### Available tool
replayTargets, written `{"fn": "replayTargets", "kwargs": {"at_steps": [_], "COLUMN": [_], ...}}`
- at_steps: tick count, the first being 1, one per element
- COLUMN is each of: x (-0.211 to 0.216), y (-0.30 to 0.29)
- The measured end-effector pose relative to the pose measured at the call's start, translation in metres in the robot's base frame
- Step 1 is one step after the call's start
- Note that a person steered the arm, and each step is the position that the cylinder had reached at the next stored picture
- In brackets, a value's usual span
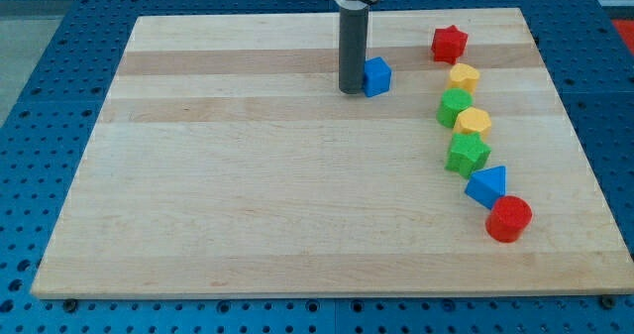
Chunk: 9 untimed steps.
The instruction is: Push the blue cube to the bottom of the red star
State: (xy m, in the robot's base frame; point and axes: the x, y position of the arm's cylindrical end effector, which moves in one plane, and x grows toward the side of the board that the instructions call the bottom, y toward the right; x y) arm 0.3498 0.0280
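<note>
One clawless rod's end, my tip [352, 89], touched the blue cube [376, 76] from the left, upper centre, suiting a rightward shove toward the red star [448, 44].

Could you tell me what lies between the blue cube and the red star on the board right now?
Nothing: in the camera view only bare wood separates the blue cube from the red star. My tip sits against the cube's far side, on the view's left.

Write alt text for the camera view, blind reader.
My tip touches the left side of the small blue cube near the top of a pale wooden board. A red star lies to the right, heading a curved column of yellow, green, blue and red blocks down the right side.
</note>
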Motion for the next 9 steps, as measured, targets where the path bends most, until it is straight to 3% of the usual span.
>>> {"fn": "replayTargets", "kwargs": {"at_steps": [9], "x": [-0.028], "y": [0.078]}}
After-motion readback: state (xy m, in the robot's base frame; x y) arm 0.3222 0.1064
